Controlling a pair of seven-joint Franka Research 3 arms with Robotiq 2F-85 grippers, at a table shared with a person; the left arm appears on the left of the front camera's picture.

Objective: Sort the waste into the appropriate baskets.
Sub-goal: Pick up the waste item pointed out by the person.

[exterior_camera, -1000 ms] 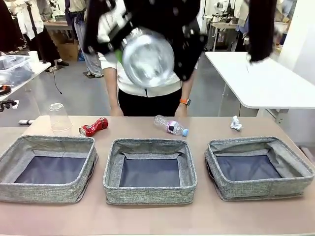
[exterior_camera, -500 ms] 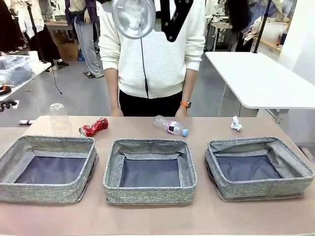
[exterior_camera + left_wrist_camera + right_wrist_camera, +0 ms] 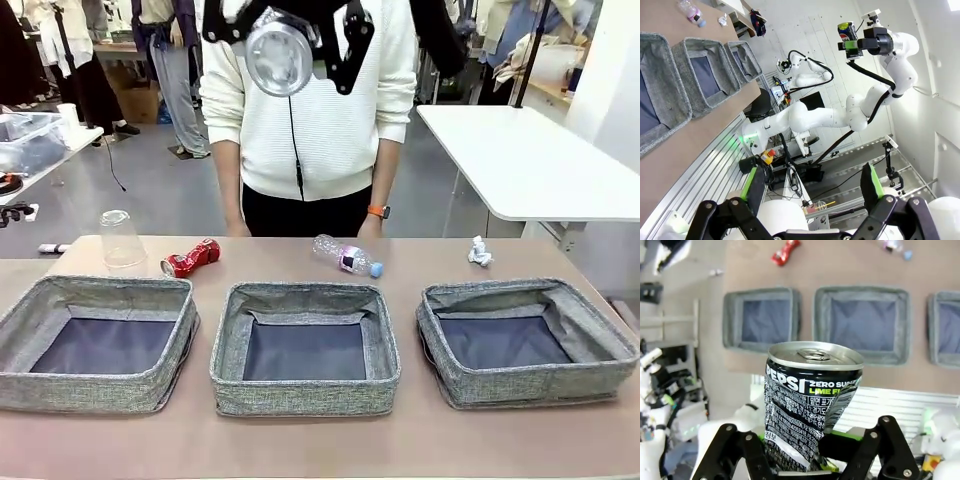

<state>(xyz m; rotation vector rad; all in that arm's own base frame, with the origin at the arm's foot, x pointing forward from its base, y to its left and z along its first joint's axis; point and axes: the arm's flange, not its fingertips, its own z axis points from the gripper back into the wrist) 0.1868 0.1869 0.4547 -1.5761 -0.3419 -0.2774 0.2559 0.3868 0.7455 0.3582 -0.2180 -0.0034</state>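
Can [image 3: 812,390], dented, probably light, thin-walled and slippery, sits clamped by its sides in the right hand [image 3: 810,442]; left hand [image 3: 812,187] gapes empty.

Three baskets [image 3: 90,392] [image 3: 305,398] [image 3: 525,388] — one each: red can [image 3: 190,258], dark can [image 3: 810,395], bottle [image 3: 346,256], cup [image 3: 120,240], paper wad [image 3: 480,250].

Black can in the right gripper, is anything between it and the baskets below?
Nothing visible does. The can is clamped in the right gripper high above the three baskets, whose tops are uncovered.
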